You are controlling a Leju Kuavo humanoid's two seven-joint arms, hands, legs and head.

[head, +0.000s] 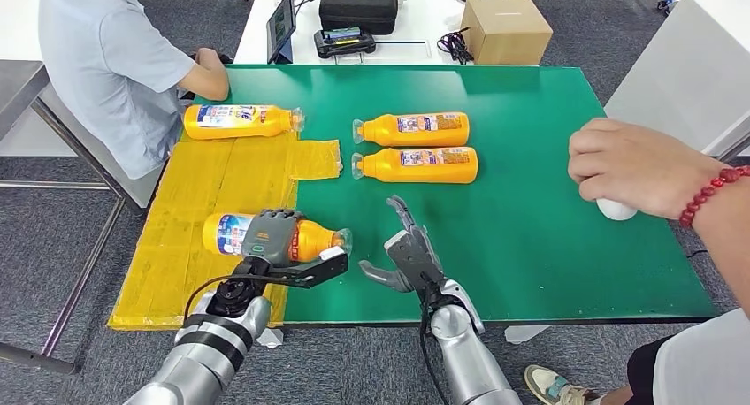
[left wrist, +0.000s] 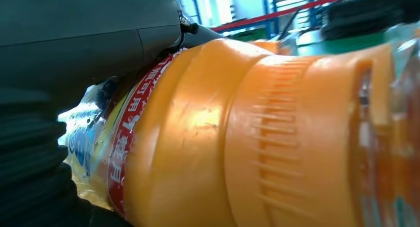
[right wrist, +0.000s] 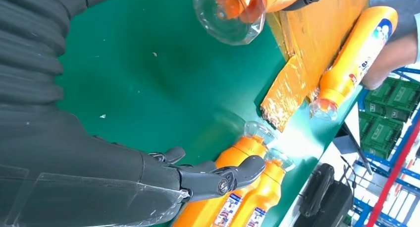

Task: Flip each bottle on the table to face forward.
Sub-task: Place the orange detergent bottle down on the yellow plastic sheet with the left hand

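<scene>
- The near bottle (head: 265, 235) is being held on its side in the air above the right edge of the yellow mat (head: 190, 237), its clear cap poking just out over the green worktop (head: 531, 246); the left robot hand (head: 279, 246) is covering its middle, so much of the label is hiding under the fingers.
- The left robot hand is gripping this bottle, fingers wrapping over the top and thumb lying along the near side; in the left wrist view the orange shoulder and ribbed neck (left wrist: 277, 138) are filling the frame, and the print on the red label band is clear enough to read.
- The right robot hand (head: 409, 250) is hovering just beside the cap, fingers spread apart and holding nothing; it is not touching the worktop.
- A second bottle (head: 241, 121) is lying at the far end of the mat, cap pointing right.
- Two more bottles (head: 411, 129) (head: 416, 164) are lying side by side on the green surface, caps pointing left; in the right wrist view their bodies are running out of frame behind the fingers (right wrist: 233, 175).
- A seated person (head: 115, 69) is leaning an arm at the far left corner, cut off by the frame.
- Another person's hand (head: 632, 166) is resting over a small white object (head: 616, 210) at the right, mostly hiding it.
</scene>
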